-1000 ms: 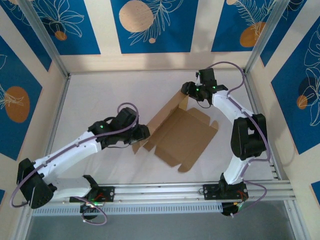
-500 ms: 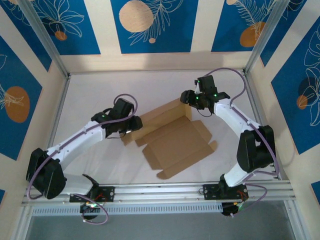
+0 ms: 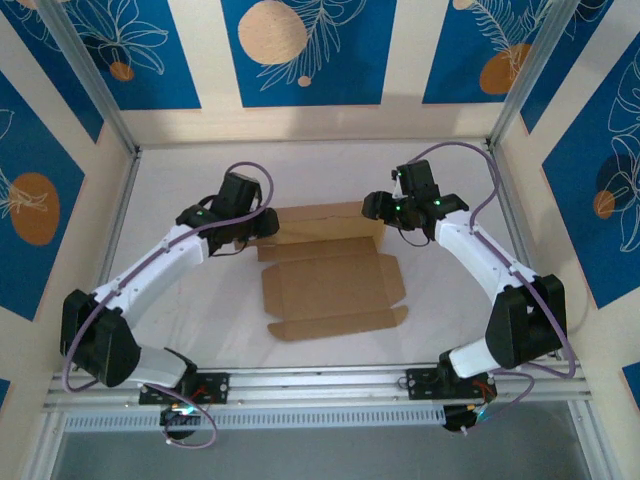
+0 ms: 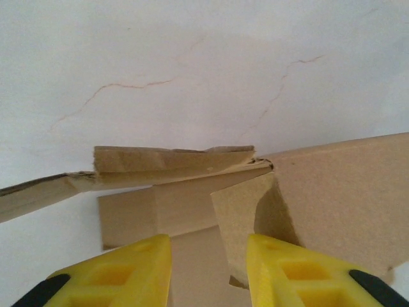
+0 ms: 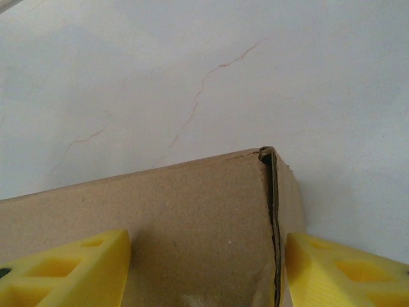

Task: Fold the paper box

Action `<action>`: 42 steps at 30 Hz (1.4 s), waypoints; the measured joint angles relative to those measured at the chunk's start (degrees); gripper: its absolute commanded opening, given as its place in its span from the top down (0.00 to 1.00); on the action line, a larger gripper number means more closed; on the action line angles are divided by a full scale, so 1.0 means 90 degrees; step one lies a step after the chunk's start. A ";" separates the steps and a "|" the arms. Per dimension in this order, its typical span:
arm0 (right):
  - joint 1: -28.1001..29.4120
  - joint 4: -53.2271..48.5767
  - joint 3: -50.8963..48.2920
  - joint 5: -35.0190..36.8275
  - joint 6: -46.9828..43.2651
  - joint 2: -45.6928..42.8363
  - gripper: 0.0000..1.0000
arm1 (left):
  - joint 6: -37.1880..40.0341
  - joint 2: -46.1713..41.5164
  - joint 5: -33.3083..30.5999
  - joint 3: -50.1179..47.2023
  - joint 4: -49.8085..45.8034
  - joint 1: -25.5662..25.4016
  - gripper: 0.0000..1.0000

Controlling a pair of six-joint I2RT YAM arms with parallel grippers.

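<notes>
The paper box [image 3: 330,285] is a brown cardboard sheet lying mid-table, its base flat and its far panel [image 3: 325,220] raised low between the two arms. My left gripper [image 3: 268,225] is at the far-left corner. In the left wrist view its jaws [image 4: 208,240] stand apart around a small upright flap [image 4: 239,217], which sits closer to the right finger. My right gripper [image 3: 372,205] is at the far-right corner. In the right wrist view its jaws [image 5: 206,240] stand wide apart, astride the folded corner [image 5: 271,192] of the box.
The white tabletop [image 3: 200,180] shows thin cracks. An aluminium rail [image 3: 320,380] runs along the near edge, slanted posts [image 3: 95,85] stand at the back corners, and blue patterned walls close in the back, left and right sides.
The box has turned from a diagonal lie to square with the table, and its raised far panel has come lower. Both grippers followed its far corners; the right jaws have widened, the left have narrowed.
</notes>
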 measured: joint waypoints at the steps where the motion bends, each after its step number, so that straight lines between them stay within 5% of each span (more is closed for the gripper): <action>1: 0.0007 0.0007 -0.0044 -0.0044 0.0000 0.0000 0.37 | -0.0032 -0.0080 0.0090 0.0000 0.0027 0.0019 0.66; 10: 0.0121 0.0100 -0.0163 -0.0236 0.0022 -0.0019 0.38 | -0.0563 -0.0641 0.1171 0.0002 0.0257 0.0408 0.66; 15: 0.0216 0.0158 -0.0187 -0.0253 0.0022 -0.0022 0.38 | -0.1090 -0.0644 0.1569 -0.0121 0.0257 0.0597 0.52; 42: 0.0566 0.0335 -0.0272 -0.0119 0.0002 -0.0019 0.39 | -0.0962 -0.0338 0.1285 -0.0466 -0.0306 0.1137 0.51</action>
